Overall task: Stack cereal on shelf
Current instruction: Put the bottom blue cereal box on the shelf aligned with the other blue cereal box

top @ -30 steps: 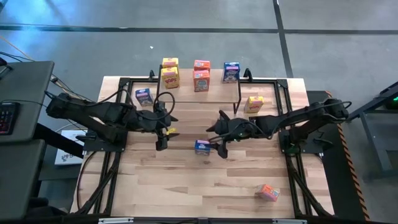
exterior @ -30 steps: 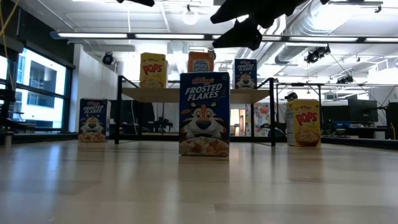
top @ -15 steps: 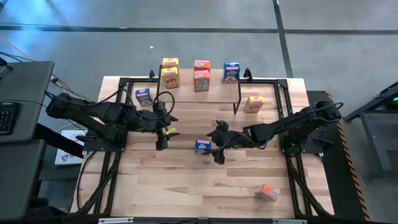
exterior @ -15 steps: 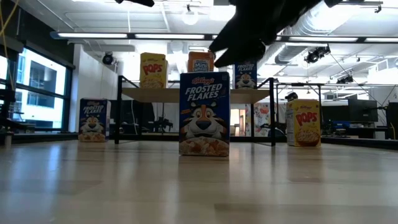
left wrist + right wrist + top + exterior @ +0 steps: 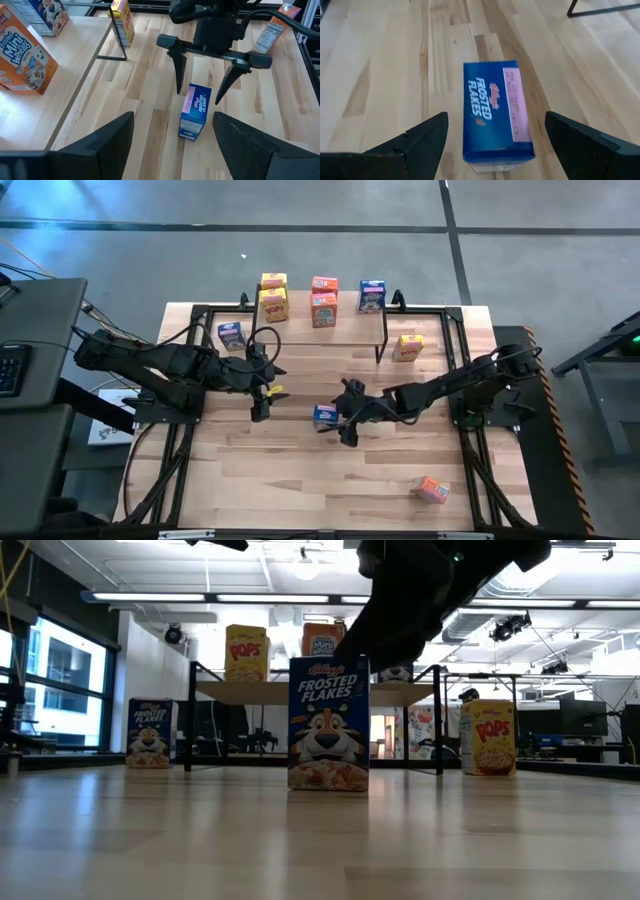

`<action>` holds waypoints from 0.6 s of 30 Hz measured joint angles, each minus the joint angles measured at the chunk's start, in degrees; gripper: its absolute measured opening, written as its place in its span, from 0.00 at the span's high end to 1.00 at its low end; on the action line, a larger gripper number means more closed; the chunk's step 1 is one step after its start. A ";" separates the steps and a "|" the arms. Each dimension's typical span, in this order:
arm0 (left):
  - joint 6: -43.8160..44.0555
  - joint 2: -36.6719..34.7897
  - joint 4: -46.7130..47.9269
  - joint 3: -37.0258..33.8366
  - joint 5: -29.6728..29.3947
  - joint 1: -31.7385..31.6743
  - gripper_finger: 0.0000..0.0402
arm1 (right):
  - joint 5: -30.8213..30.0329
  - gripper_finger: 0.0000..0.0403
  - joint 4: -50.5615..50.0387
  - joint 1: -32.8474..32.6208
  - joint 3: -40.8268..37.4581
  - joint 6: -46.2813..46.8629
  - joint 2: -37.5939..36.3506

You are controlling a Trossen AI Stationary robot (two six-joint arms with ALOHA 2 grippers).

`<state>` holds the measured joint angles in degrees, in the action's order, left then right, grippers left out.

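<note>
Blue Frosted Flakes box [image 5: 324, 416] upright mid-counter, short of the shelf [image 5: 300, 330]; right gripper [image 5: 201, 85] poised above, jaws spread either side, not touching. Next, by judgement: lower, pinch, lift shelfward. Left gripper [image 5: 262, 392] waiting nearby, jaws spread, empty.

Robotics lab, exposed ceiling ducts [image 5: 520, 585], strip lights [image 5: 160, 597], monitors [image 5: 585, 715], concrete floor [image 5: 300, 240]

Your right hand [image 5: 333, 422] has dropped toward the blue cereal box [image 5: 323, 415] mid-bench; its open fingers [image 5: 178, 70] now straddle the box's top, where a second ago it hung higher.
</note>
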<state>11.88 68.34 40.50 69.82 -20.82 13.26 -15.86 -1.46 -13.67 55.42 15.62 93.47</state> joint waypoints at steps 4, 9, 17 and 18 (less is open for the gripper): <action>0.00 0.00 -0.01 0.00 0.00 0.00 0.34 | 0.02 0.19 -0.74 0.00 0.00 0.00 0.58; 0.00 0.00 -0.08 0.00 0.00 0.00 0.34 | -0.07 0.20 -0.83 0.00 0.00 0.02 0.72; -0.01 0.00 -0.08 0.00 0.01 0.00 0.34 | -0.02 0.30 -0.96 0.00 0.00 0.29 0.72; 0.00 0.00 -0.08 0.00 0.00 0.00 0.34 | 0.00 0.31 -0.95 0.00 0.00 0.43 0.72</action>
<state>11.88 68.34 40.42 69.82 -20.82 13.26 -15.86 -2.42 -13.67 55.42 16.05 94.19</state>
